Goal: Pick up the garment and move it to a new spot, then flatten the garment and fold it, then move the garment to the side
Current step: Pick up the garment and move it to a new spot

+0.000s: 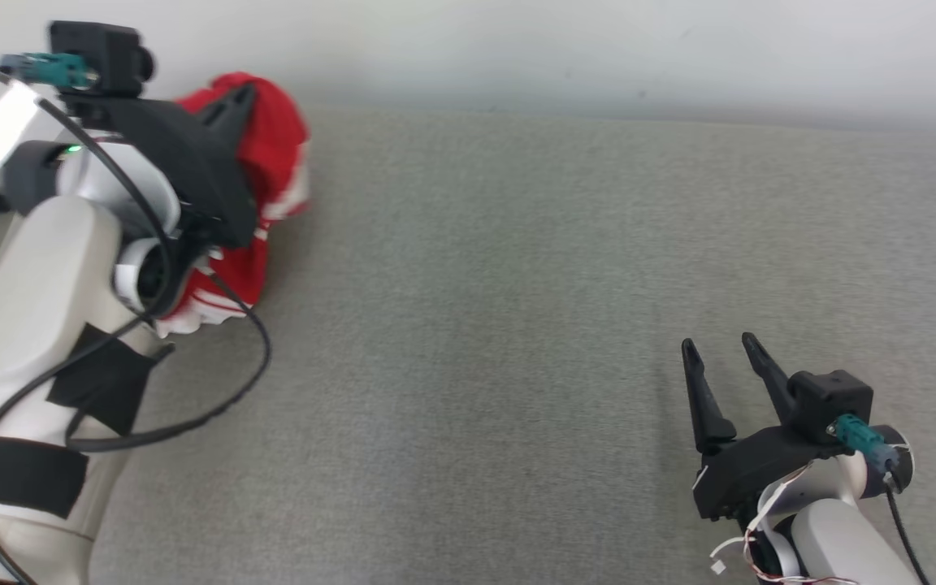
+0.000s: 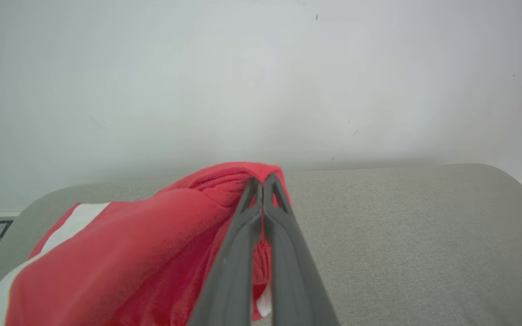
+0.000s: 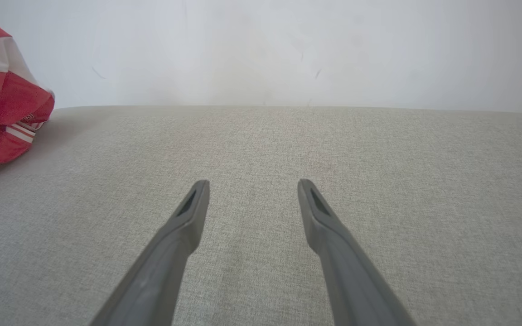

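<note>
From the head view, the left gripper (image 1: 236, 101) is up at the far left of the grey table (image 1: 517, 325), close to the white wall (image 1: 517, 49). Its dark fingers are buried in the red garment (image 1: 277, 154). The garment hangs in a bunch around them, white stripes showing low down, and its bottom edge seems to rest on the table. A black cable (image 1: 257, 357) loops off that arm. The right gripper (image 1: 718, 343) is well apart from the garment, at the near right, with its fingers spread and nothing between them.

In the left wrist view, the left gripper (image 2: 262, 179) has its two fingers pressed together at the tips, pinching a fold at the top of the garment (image 2: 129, 244). The red cloth drapes away to the left and below the fingers, with a white band along its edge. Bare table (image 2: 401, 235) lies to the right.

In the right wrist view, the right gripper (image 3: 253, 182) stands wide apart over bare table (image 3: 261, 136), gripping nothing. The garment (image 3: 2, 104) sits at the far left edge, well away from these fingers, with its striped hem on the table.
</note>
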Robot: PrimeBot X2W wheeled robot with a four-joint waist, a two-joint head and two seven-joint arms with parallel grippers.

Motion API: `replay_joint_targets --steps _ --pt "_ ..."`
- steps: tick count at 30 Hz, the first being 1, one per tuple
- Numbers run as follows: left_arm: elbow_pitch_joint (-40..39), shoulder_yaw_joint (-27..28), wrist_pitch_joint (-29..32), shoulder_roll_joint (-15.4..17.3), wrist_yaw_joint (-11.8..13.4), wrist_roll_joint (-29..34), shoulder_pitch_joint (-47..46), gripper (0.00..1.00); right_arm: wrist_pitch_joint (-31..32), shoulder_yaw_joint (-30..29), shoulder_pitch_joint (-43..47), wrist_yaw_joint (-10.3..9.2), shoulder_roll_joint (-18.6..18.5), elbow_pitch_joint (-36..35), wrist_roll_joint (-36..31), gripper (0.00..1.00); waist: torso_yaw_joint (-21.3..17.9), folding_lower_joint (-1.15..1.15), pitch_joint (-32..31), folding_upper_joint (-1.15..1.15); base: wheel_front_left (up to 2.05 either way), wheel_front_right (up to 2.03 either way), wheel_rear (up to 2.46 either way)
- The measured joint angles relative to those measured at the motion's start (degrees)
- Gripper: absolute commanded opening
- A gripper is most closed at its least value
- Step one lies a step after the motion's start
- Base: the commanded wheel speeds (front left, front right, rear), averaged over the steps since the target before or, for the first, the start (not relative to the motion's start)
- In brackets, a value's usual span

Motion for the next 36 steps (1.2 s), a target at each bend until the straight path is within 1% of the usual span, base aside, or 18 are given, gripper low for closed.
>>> replay_joint_targets --steps 4,9,15,16,17,18,22,26,30,33,34,36 --pt "-4.5 -3.0 -0.1 -0.3 0.0 -2.8 0.7 0.00 -0.5 0.1 0.2 0.05 0.9 1.1 0.4 1.00 -1.7 0.00 -1.2 0.00 0.00 0.00 0.00" --pt "-10.2 -6.3 -0.1 -0.8 0.0 -5.9 1.9 0.00 -1.4 0.0 0.6 0.07 1.1 1.5 0.6 1.00 -4.1 0.00 -2.4 0.00 0.00 0.00 0.00" --pt "-17.0 -9.7 -0.1 -3.2 0.0 -9.4 4.5 0.00 -2.0 -0.6 1.5 0.08 1.0 2.2 1.2 1.00 -7.0 0.00 -3.3 0.00 0.00 0.00 0.00" --pt "-17.0 -9.7 -0.1 -3.2 0.0 -9.4 4.5 0.00 -2.0 -0.6 1.5 0.08 1.0 2.2 1.2 1.00 -7.0 0.00 -3.3 0.00 0.00 0.00 0.00" --pt "-19.0 -10.8 -0.1 -4.2 0.0 -10.9 5.6 0.00 -2.4 -0.8 1.6 0.09 1.0 2.3 1.4 1.00 -7.8 0.00 -3.5 0.00 0.00 0.00 0.00" --pt "-19.0 -10.8 -0.1 -4.2 0.0 -10.9 5.6 0.00 -2.4 -0.8 1.6 0.09 1.0 2.3 1.4 1.00 -7.8 0.00 -3.5 0.00 0.00 0.00 0.00" --pt "-21.9 -13.8 -0.1 -6.3 0.0 -11.1 8.3 0.00 -3.0 -1.4 2.4 0.08 0.7 2.3 1.5 1.00 -9.1 0.00 -3.7 0.00 0.00 0.00 0.00" --pt "-21.7 -15.8 -0.7 -7.6 0.0 -11.3 13.5 0.00 -3.5 -2.1 2.6 0.08 0.6 2.3 1.8 1.00 -9.6 0.00 -3.5 0.00 0.00 0.00 0.00" --pt "-19.2 -17.7 -1.2 -6.7 0.1 -10.2 18.8 0.00 -3.6 -2.1 2.7 0.08 0.6 2.2 1.9 1.00 -9.6 0.01 -3.1 0.00 0.00 0.00 0.00" --pt "-17.4 -19.0 -2.0 -6.9 0.3 -10.1 22.4 0.00 -4.0 -2.1 2.7 0.08 0.6 2.1 1.9 1.00 -9.5 0.01 -2.9 0.00 0.00 0.00 0.00" --pt "-16.5 -19.2 -2.5 -7.1 0.9 -10.0 23.5 0.00 -4.0 -2.1 2.7 0.08 0.6 2.1 1.9 1.00 -9.4 0.00 -2.9 0.00 0.00 0.00 0.00" --pt "-13.9 -20.7 -3.0 -7.2 1.2 -9.4 24.8 0.00 -4.0 -2.1 2.7 0.08 0.5 2.1 1.9 1.00 -9.3 0.01 -2.8 0.00 0.00 0.00 0.00"
